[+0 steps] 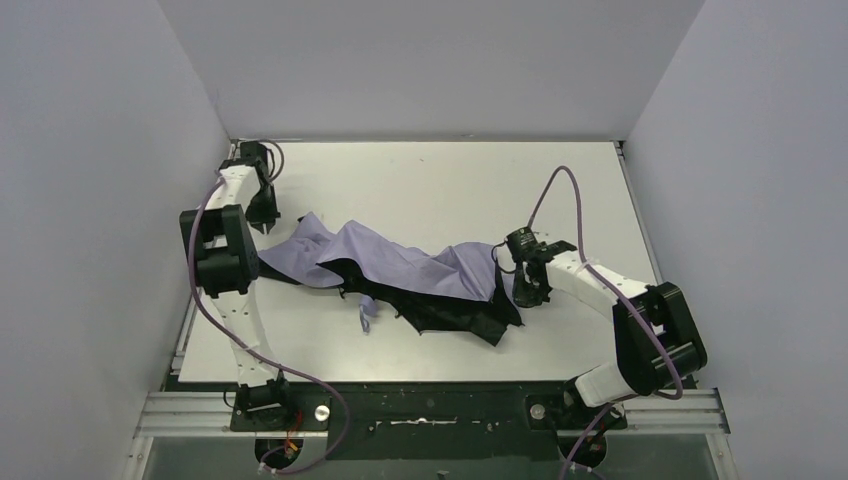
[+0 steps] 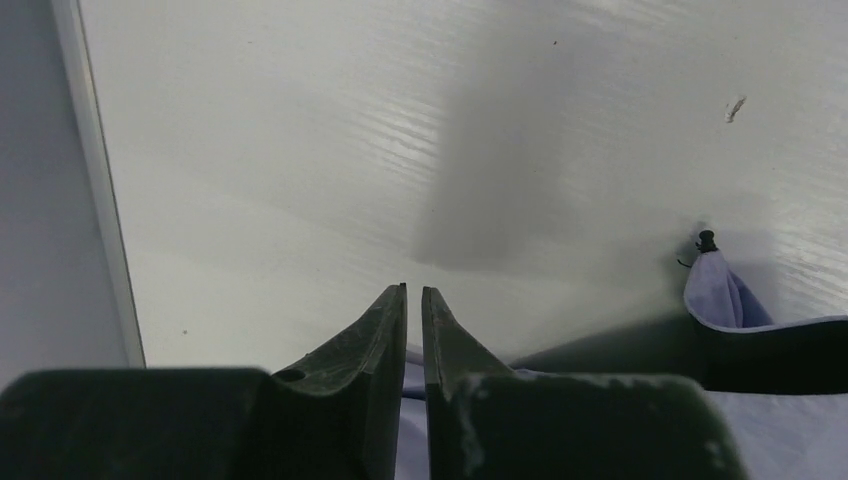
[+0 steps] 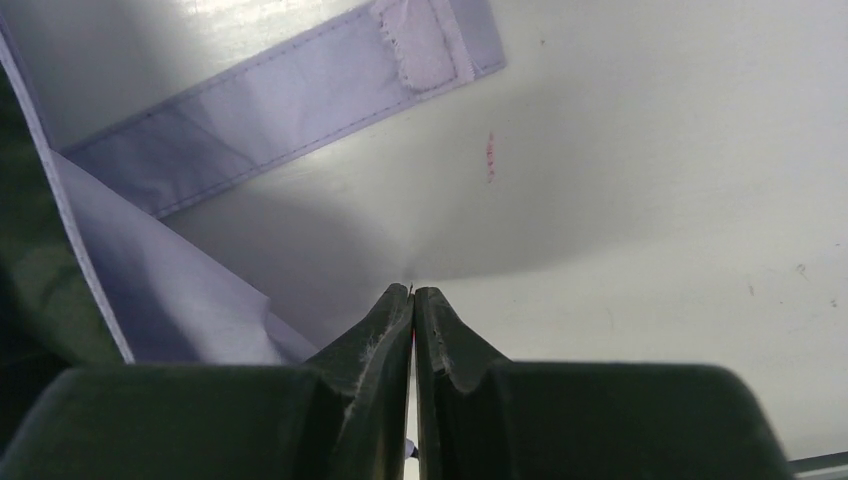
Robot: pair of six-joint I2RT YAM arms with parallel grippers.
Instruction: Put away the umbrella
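Centrally, the folding umbrella of pale lavender fabric with black lining [image 1: 400, 262] is shown spread across the white table [image 1: 450, 185]. The left gripper [image 1: 266, 222] and right gripper [image 1: 527, 296] are placed at its opposite ends, fingers drawn together; whether cloth is pinched cannot be told.

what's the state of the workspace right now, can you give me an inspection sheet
surface: white table, a few small marks
job's things: umbrella lying unfolded and crumpled, lavender fabric over black lining; strap flat on table
clutter: nothing seen
end effectors: left end effector at umbrella's left edge, right end effector at its right edge, both shut; hold on fabric unclear
cables: purple cable looping along each arm
surroundings: plain walls on three sides, metal rail at near edge
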